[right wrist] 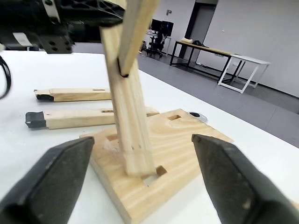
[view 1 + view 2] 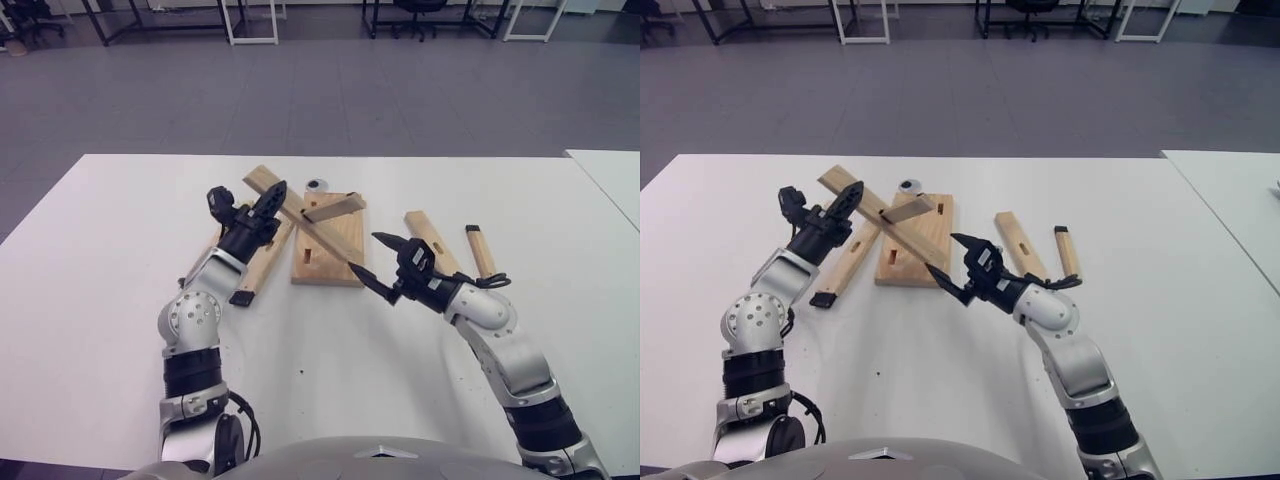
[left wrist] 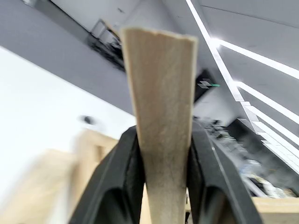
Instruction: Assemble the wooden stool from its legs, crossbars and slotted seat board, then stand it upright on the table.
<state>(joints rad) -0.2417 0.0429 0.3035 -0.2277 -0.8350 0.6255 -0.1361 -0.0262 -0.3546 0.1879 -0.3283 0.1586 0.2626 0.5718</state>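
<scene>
White table top (image 2: 100, 260) carries all parts, with grey floor and desk frames behind. Left gripper (image 2: 272, 200) is clamped on a stool leg (image 1: 131, 121); both fingers (image 3: 117, 177) press flat against the leg's sides near its upper end. The leg's long axis runs diagonally, with the raised end far and to the left and the lower end near and to the right, meeting the slotted seat board (image 2: 340, 242) at a slot by its near right corner. Whether that end is seated in the slot cannot be told. A crossbar (image 2: 338, 206) juts from a notch in the leg, pointing right. The leg is pale, unfinished wood with a square-cut end. Right gripper (image 2: 363, 252) holds nothing, with its fingers (image 1: 51, 182) spread wide just beside the board's near right corner. Two black-capped legs (image 1: 84, 117) lie flat left of the board, partly hidden under the left arm. Two more wooden pieces (image 2: 432, 243) lie right of it.
</scene>
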